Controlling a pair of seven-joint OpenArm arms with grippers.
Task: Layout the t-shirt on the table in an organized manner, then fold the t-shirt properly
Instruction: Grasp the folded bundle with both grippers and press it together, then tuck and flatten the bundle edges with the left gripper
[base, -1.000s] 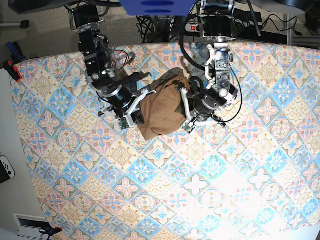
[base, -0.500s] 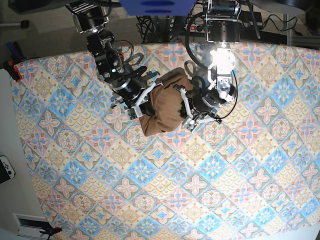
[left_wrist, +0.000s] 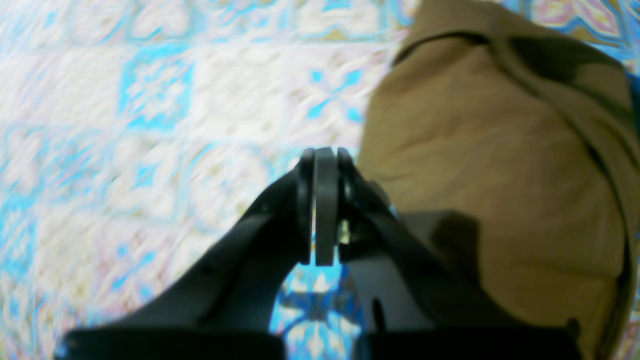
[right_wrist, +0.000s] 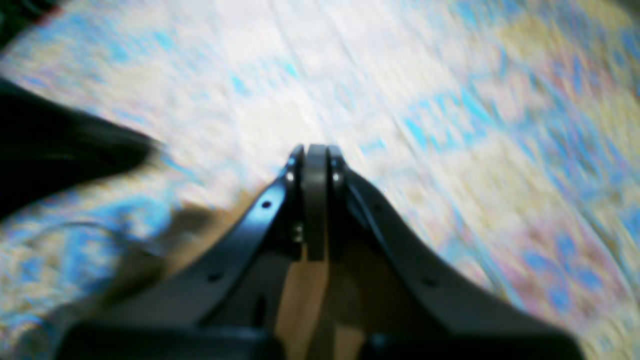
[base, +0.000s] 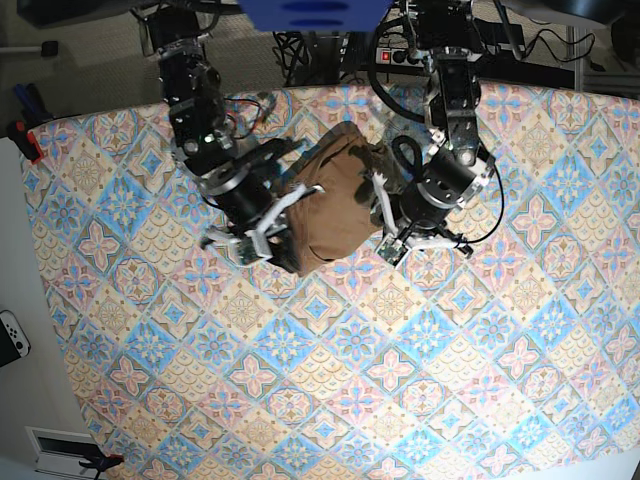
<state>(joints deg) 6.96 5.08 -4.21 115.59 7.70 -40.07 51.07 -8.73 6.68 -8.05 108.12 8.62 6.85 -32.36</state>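
The tan-brown t-shirt (base: 335, 195) lies bunched in a heap on the patterned table (base: 330, 380), near its far middle. My right gripper (base: 280, 222) hovers above the heap's left side, my left gripper (base: 386, 220) above its right side. In the left wrist view the left gripper (left_wrist: 324, 152) is shut with nothing between its tips, and the t-shirt (left_wrist: 500, 175) lies just to its right. The right wrist view is blurred: the right gripper (right_wrist: 316, 147) is shut over the table, with tan fabric (right_wrist: 300, 305) under its base.
Cables and a power strip (base: 395, 55) run behind the table's far edge. A red-handled tool (base: 25, 138) sits off the table's left corner. A game controller (base: 12, 338) lies on the white surface at far left. The table's near half shows only the pattern.
Both arms have shifted around the heap, the right arm higher and to the left, the left arm swung outward. The t-shirt stays bunched in about the same spot. Both grippers stay shut.
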